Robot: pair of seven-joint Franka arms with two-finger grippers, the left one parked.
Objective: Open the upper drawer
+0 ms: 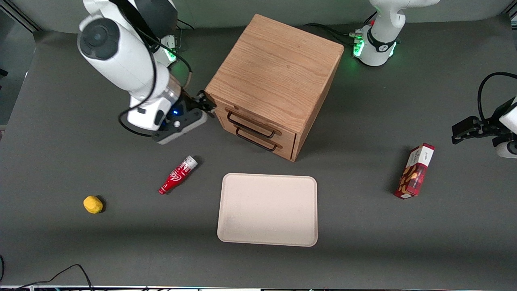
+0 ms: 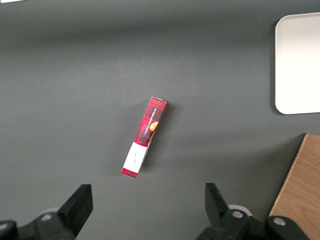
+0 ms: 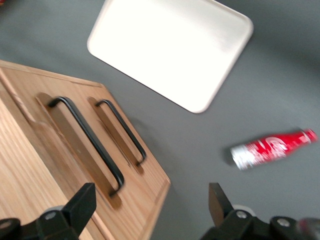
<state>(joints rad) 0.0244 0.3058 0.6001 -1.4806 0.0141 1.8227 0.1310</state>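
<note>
The small oak cabinet (image 1: 274, 68) stands in the middle of the table with both drawers shut flush. The upper drawer (image 1: 252, 120) has a thin black wire handle (image 1: 249, 125), just above the identical handle of the lower drawer (image 1: 258, 142). My right gripper (image 1: 205, 103) is open and empty, beside the cabinet's front corner toward the working arm's end, well above the upper drawer and clear of the handle. In the right wrist view the gripper (image 3: 151, 197) spans the cabinet front's lower edge, with the upper handle (image 3: 86, 139) and lower handle (image 3: 123, 131) ahead of its fingers.
A cream tray (image 1: 267, 209) lies in front of the cabinet, nearer the front camera. A red bottle (image 1: 177, 175) lies on its side below the gripper, a yellow object (image 1: 93, 204) farther out. A red box (image 1: 416, 170) lies toward the parked arm's end.
</note>
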